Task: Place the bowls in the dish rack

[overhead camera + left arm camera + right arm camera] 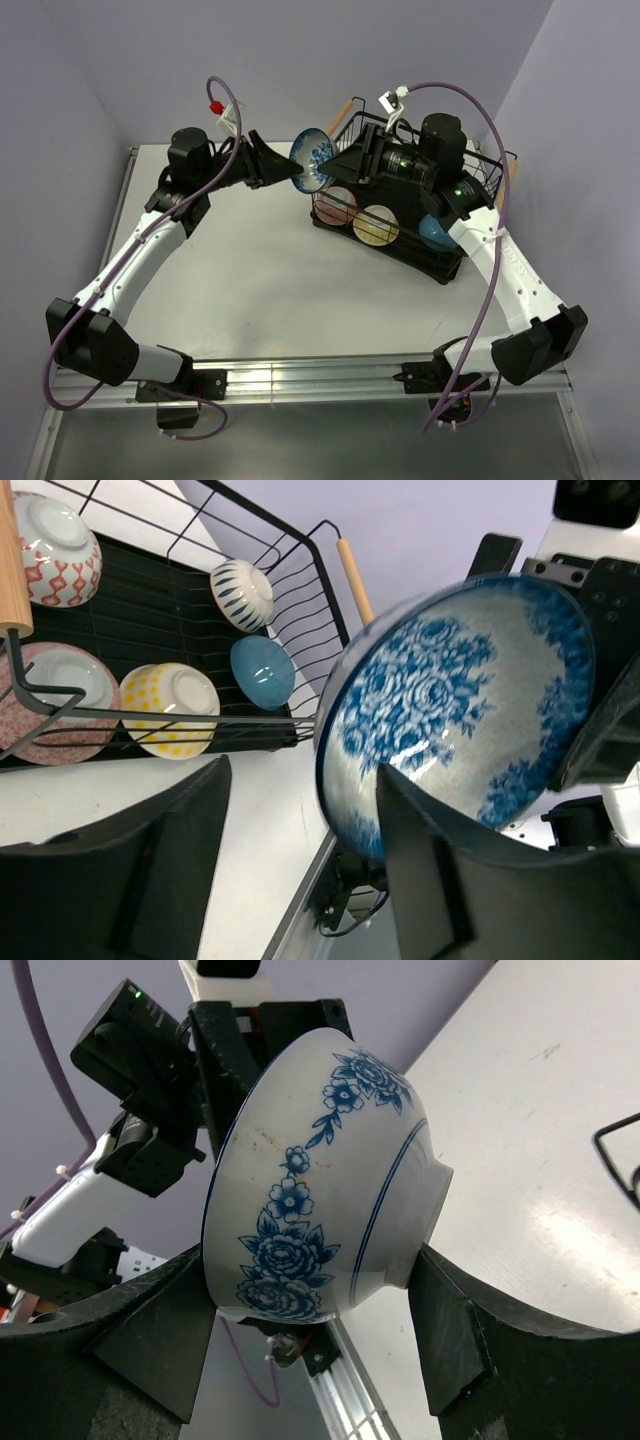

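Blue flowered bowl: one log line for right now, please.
bowl: midair beside rack | right gripper: shut on bowl | left gripper: open at rim | status: not yet in rack

No text, label, brand, number or sign can be read in any of the views. The blue-flowered bowl [450, 710] carries only its painted pattern.
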### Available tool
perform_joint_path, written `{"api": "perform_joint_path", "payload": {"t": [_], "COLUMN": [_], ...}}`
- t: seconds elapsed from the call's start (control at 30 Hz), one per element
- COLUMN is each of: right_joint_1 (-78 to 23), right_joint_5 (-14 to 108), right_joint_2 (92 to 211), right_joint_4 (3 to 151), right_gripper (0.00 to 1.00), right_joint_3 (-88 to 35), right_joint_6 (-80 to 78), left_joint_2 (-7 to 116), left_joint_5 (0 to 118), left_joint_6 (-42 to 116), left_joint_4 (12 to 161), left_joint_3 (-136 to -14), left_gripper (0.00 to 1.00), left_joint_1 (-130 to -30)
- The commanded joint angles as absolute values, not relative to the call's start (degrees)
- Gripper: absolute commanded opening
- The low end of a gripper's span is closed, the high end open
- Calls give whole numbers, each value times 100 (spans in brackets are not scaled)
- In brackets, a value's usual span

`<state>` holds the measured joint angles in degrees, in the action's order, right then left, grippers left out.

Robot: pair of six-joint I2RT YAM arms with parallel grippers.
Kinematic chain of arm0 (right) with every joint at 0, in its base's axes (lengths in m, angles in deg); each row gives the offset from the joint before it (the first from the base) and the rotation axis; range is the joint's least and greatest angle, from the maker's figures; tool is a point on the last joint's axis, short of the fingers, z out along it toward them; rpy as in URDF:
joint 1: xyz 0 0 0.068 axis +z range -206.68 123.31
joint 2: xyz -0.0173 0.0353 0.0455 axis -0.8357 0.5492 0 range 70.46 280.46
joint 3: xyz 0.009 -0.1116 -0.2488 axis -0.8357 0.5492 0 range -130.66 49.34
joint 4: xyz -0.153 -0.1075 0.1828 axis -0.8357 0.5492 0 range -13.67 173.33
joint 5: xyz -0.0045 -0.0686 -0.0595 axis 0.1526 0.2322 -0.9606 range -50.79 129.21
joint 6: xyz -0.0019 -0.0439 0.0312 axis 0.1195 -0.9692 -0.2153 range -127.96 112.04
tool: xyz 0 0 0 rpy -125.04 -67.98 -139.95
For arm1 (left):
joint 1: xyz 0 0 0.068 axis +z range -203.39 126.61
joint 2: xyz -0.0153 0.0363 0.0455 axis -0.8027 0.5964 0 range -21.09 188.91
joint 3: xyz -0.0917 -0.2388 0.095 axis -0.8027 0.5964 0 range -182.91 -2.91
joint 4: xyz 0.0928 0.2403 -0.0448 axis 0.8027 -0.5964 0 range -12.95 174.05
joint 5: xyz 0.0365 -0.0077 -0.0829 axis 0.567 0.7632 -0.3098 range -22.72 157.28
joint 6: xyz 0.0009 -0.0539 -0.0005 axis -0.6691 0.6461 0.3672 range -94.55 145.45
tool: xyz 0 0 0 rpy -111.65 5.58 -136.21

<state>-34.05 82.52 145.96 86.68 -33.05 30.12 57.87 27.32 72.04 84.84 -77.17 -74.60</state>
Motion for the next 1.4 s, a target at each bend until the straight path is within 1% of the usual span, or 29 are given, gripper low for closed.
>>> {"api": "perform_joint_path", "payload": {"t": [0.0, 0.03, 0.23, 0.33, 0.5, 0.7, 0.87, 1.13, 1.27, 1.37], "right_joint_1": [-3620, -3664, -3945, -4130, -4666, -4991, -5115, -5141, -5132, -5115], "right_joint_5": [8324, 8307, 8219, 8087, 7526, 6884, 6216, 5197, 4521, 4273], "right_joint_2": [14376, 14358, 14323, 14366, 14586, 14665, 15139, 16123, 16590, 17002], "right_joint_4": [8266, 8309, 8713, 9214, 10540, 11280, 11894, 12308, 12309, 12387], "right_gripper": [0, 0, 0, 0, 0, 0, 0, 0, 0, 0], "right_joint_3": [-3538, -3521, -3538, -3748, -4284, -4276, -4768, -5322, -5445, -5673], "right_joint_6": [2782, 2738, 2176, 1605, 173, -1295, -2402, -3756, -4100, -4206], "left_joint_2": [5801, 5801, 5863, 5863, 5801, 5678, 5687, 5555, 5546, 5546], "left_joint_5": [2553, 2545, 2536, 2571, 2615, 2641, 2580, 2799, 2887, 2958], "left_joint_6": [7028, 7001, 6861, 6729, 6562, 6412, 6202, 5596, 5367, 5235], "left_joint_4": [8484, 8466, 8203, 8063, 7939, 7877, 7553, 6929, 6797, 6752], "left_joint_3": [-7929, -7937, -8025, -8122, -8236, -8175, -8306, -8342, -8394, -8474], "left_gripper": [66, 71, 94, 99, 99, 100, 99, 99, 100, 99], "left_joint_1": [-7413, -7413, -7378, -7369, -7352, -7290, -7237, -7211, -7167, -7132]}}
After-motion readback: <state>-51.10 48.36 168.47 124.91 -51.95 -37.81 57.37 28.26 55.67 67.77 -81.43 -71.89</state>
